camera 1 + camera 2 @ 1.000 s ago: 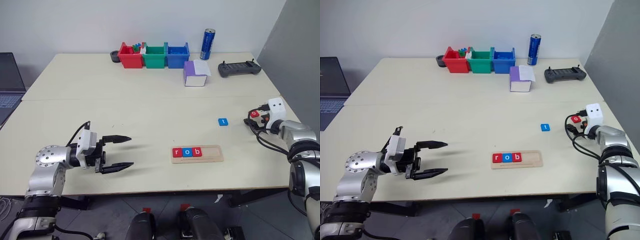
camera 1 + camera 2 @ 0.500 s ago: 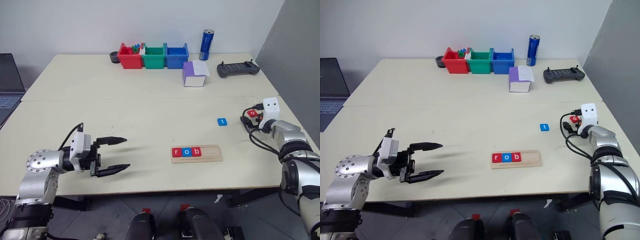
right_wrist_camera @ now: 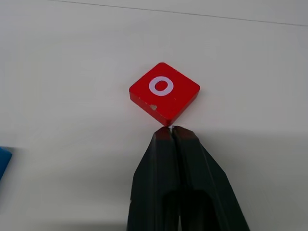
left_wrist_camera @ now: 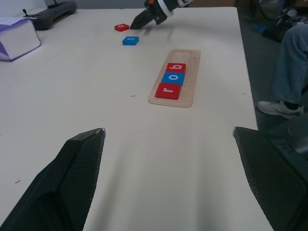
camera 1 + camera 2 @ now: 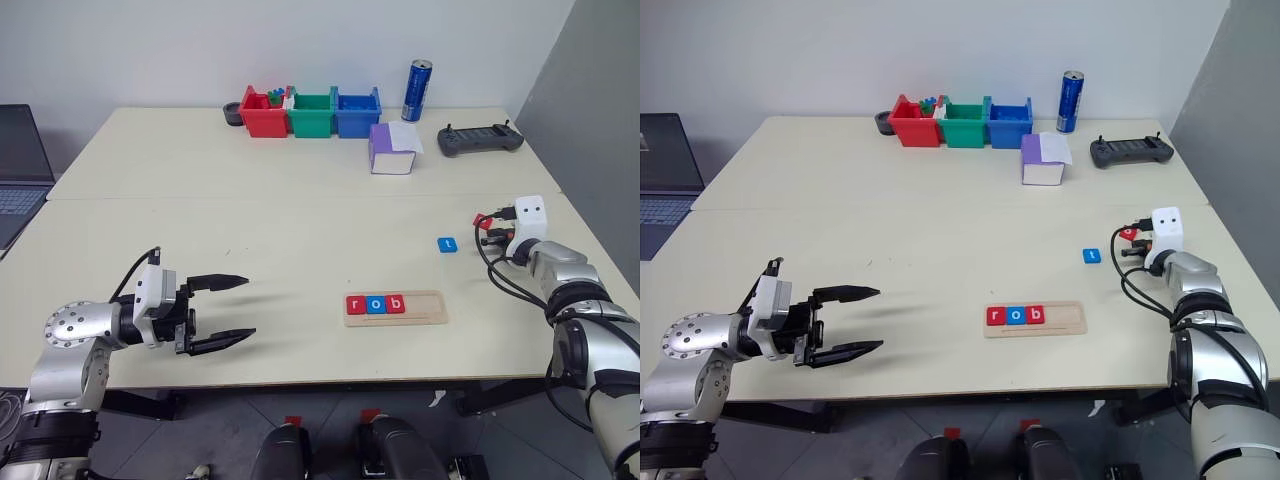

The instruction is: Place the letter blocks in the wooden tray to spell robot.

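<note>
1. Cream surface against a white wall; thin light-wood tray near the front edge reads "r o b".
2. Red square "o" tile lies flat near the right edge; blue "t" tile beside it.
3. Right end effector: fingers pressed together, empty, tips at the tile's corner. Risk: a push skids the tile toward the edge.
4. Left end effector spread wide, idle.

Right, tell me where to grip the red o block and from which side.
Grip the red o block across two opposite side faces, coming down from above. It lies flat on the table, so only its thin edges offer purchase. The right claw, shut at its near corner, must open first, turned square to the faces.
</note>
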